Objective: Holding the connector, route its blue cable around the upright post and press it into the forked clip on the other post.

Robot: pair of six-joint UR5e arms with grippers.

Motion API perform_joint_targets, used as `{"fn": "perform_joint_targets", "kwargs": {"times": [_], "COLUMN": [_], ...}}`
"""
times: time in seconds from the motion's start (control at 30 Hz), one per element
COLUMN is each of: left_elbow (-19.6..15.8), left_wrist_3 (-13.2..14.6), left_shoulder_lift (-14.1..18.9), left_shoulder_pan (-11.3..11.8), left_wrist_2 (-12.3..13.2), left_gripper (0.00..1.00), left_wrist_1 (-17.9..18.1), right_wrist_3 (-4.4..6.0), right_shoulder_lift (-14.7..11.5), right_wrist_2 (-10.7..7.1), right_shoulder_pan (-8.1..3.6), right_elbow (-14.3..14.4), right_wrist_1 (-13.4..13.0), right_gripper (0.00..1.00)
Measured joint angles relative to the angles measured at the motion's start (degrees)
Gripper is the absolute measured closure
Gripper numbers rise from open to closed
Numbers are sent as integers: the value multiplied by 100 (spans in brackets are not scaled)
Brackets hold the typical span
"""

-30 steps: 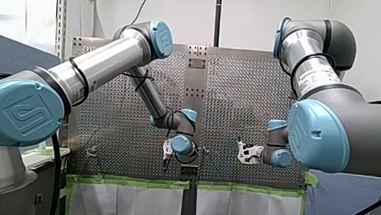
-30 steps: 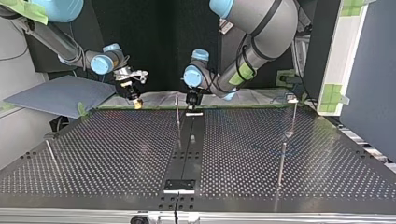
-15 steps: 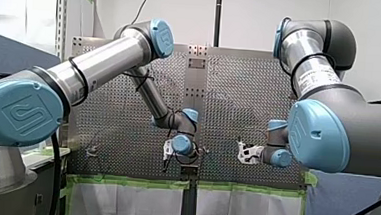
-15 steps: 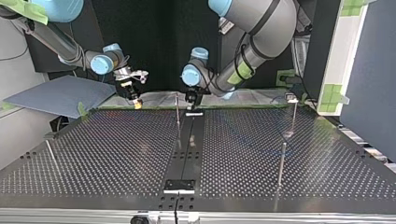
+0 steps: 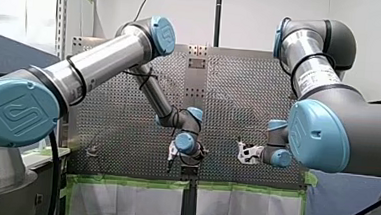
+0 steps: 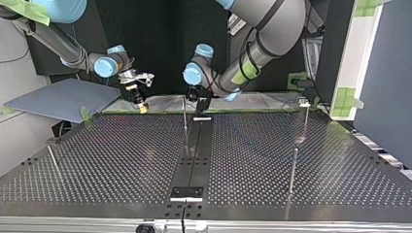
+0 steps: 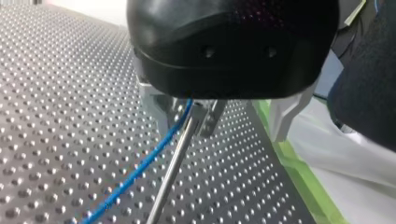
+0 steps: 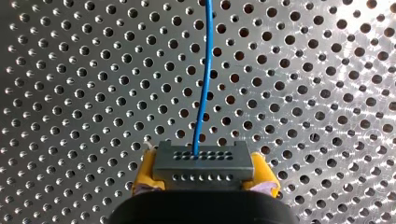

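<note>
Shiny perforated metal table [image 8: 303,70], glossy blue cable [image 8: 208,70], matt grey connector [image 8: 203,163]

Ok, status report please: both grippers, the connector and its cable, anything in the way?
Right gripper shut on connector, blue cable leading ahead from it. Left gripper open around post top, cable alongside post. No obstruction seen.

1. This is a robotics laboratory, not a home or a shop.
2. Two large grey-and-blue robot arms [image 5: 101,67] reach over one perforated metal table [image 6: 121,155].
3. Thin metal posts [image 6: 293,170] stand up from the table.
4. Green tape [image 5: 124,181] marks the table's edge, and the white wall [image 5: 254,16] behind is bare.
</note>
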Motion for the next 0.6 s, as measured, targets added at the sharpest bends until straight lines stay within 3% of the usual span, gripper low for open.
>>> {"fn": "perform_joint_targets", "kwargs": {"times": [0.6], "left_elbow": [-168], "left_wrist_3": [44], "left_shoulder_lift": [197], "left_shoulder_pan": [-118], "left_wrist_2": [-44], "left_gripper": [0], "left_wrist_1": [-55], "right_wrist_3": [-1], "right_shoulder_lift": [0], "right_wrist_2": [2], "right_shoulder_pan": [0], "right_elbow": [-2], "right_wrist_1": [-1], "right_gripper": [100]}}
